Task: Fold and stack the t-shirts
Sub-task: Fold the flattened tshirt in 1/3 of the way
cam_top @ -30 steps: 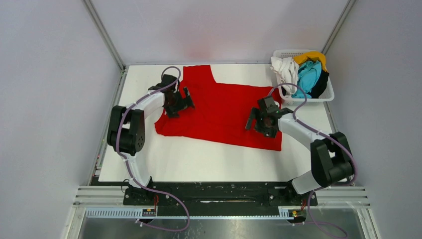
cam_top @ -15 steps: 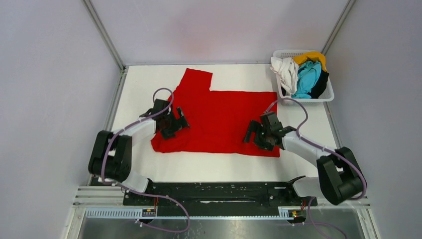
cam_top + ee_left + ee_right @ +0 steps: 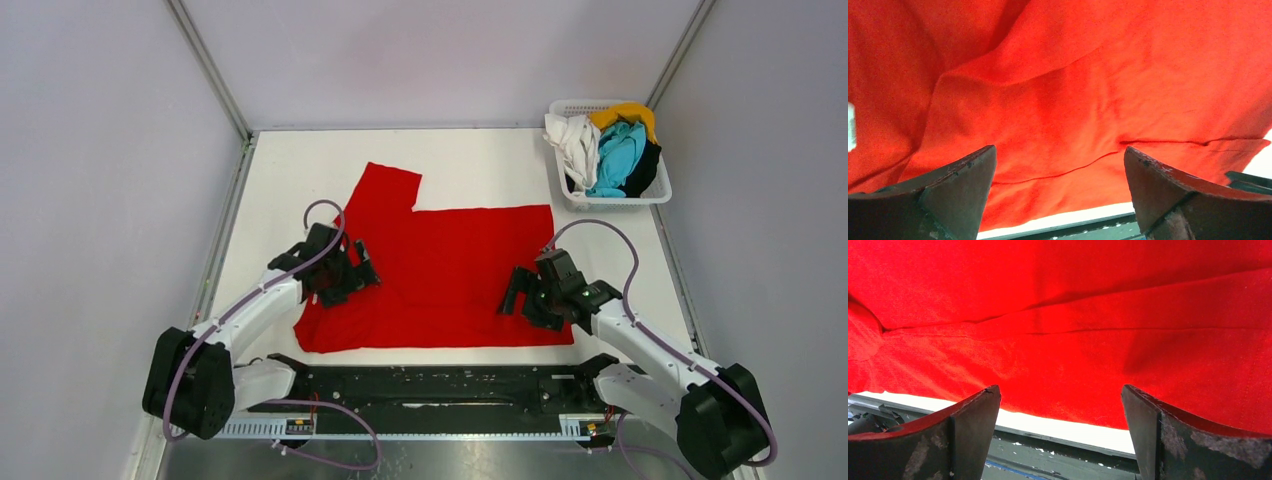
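Note:
The large red t-shirt [image 3: 440,270] lies spread flat on the white table [image 3: 300,180], its near hem close to the front edge and one sleeve [image 3: 385,185] pointing to the far left. My left gripper [image 3: 350,275] is open over the shirt's left side. My right gripper [image 3: 525,300] is open over its right near corner. In the left wrist view [image 3: 1060,150] and the right wrist view [image 3: 1060,389] the jaws stand wide apart with nothing between them. Red cloth [image 3: 1073,90] [image 3: 1073,315] fills both views beyond the fingers.
A white lattice basket [image 3: 657,195] stands at the far right corner, holding bunched white [image 3: 572,140], turquoise [image 3: 618,155], yellow [image 3: 625,113] and black [image 3: 648,165] shirts. The black rail [image 3: 440,380] with the arm bases runs along the near table edge.
Both arms have drawn back toward the near edge, and the red shirt has slid with them a little nearer, lying about as flat as before.

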`<move>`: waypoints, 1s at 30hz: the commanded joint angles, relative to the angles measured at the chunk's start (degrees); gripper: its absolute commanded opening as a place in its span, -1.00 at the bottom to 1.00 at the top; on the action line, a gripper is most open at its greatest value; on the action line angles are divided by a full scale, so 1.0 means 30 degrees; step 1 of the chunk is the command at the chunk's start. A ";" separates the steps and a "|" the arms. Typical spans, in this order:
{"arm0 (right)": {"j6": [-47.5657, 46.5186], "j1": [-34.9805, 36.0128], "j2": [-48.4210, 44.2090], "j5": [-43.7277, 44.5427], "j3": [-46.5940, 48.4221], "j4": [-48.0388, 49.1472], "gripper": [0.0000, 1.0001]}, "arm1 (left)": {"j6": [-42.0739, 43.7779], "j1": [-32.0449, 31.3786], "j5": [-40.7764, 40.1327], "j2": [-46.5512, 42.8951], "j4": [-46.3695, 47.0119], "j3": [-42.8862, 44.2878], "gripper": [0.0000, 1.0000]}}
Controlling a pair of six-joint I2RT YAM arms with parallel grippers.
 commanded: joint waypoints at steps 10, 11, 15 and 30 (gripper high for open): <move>-0.0435 0.0170 0.1487 0.1199 0.1249 0.0882 0.99 | -0.0384 -0.0977 -0.1205 0.6111 0.2956 0.4520 0.98; -0.0463 0.0163 0.1513 0.1311 0.1274 0.0874 0.99 | -0.0321 -0.0978 -0.2052 0.6520 0.2747 0.5141 0.98; -0.0544 0.0170 0.1605 0.1992 0.1343 0.0860 0.99 | -0.0377 -0.0307 -0.4931 0.7445 0.2255 0.6882 0.98; -0.1196 0.0112 0.1866 0.4840 0.2977 -0.0498 0.99 | 0.0456 0.4618 -0.2344 1.1018 0.1462 1.2725 0.98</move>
